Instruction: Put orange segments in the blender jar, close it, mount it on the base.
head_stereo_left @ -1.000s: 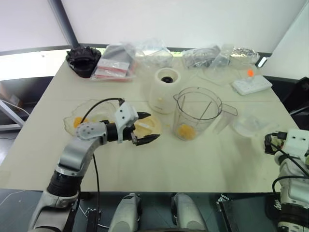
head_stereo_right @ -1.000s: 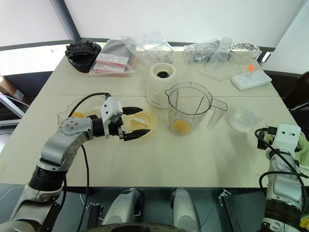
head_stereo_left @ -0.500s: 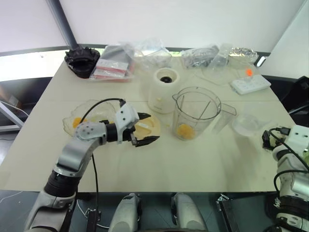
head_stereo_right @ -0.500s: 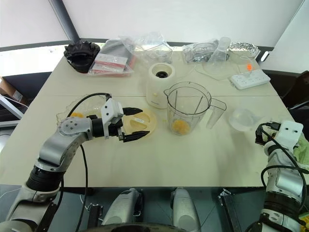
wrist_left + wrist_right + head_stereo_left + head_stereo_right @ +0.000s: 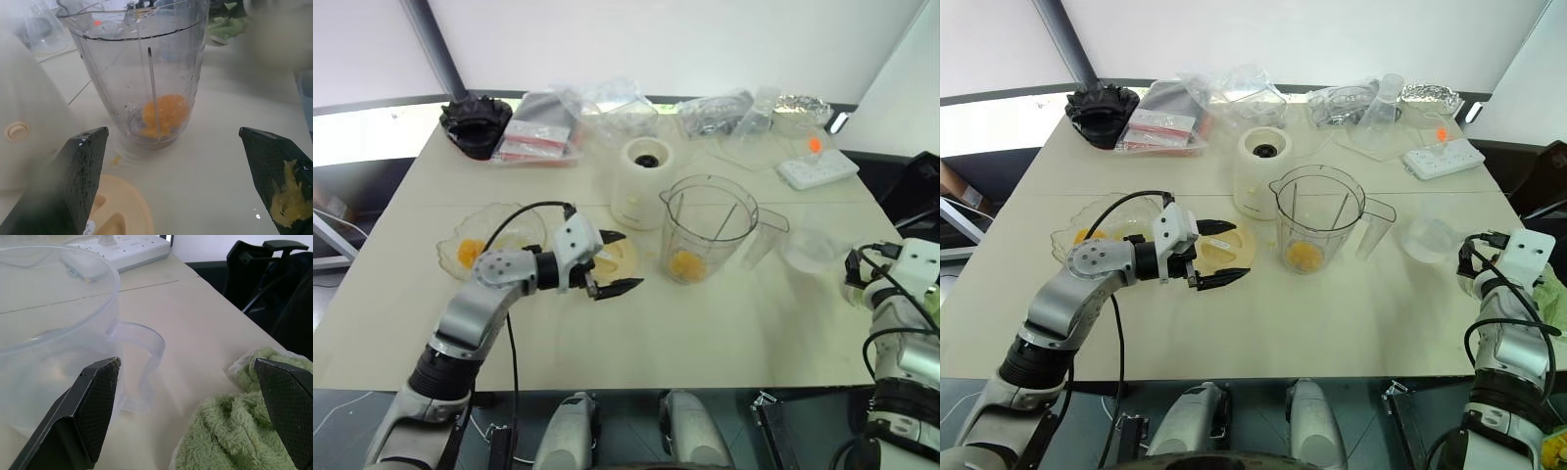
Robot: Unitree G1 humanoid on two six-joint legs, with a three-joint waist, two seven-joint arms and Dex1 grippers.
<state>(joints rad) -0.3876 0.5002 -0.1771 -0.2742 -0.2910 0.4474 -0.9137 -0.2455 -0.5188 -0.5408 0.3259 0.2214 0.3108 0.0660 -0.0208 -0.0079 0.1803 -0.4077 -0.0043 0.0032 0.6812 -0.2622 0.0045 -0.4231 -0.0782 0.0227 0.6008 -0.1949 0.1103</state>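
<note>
The blender jar [image 5: 710, 227] stands uncovered mid-table with orange segments [image 5: 164, 113] at its bottom. Behind it, to its left, stands the cream base [image 5: 644, 181]. More orange segments [image 5: 470, 252] lie in a glass bowl [image 5: 509, 223] at the left. My left gripper [image 5: 628, 260] is open and empty, hovering over a flat cream lid [image 5: 619, 257] and pointing at the jar; a bit of pulp sticks to one of its fingers [image 5: 286, 200]. My right gripper [image 5: 190, 411] is open and empty at the table's right edge, next to a clear plastic dish [image 5: 49, 333].
A green towel [image 5: 230, 431] lies by the right gripper. At the back of the table are a white power strip [image 5: 818, 168], clear plastic bags [image 5: 607, 103] and a black ribbed object [image 5: 470, 122].
My right hand has moved a little forward, toward the clear dish. The left arm has kept still over the lid.
</note>
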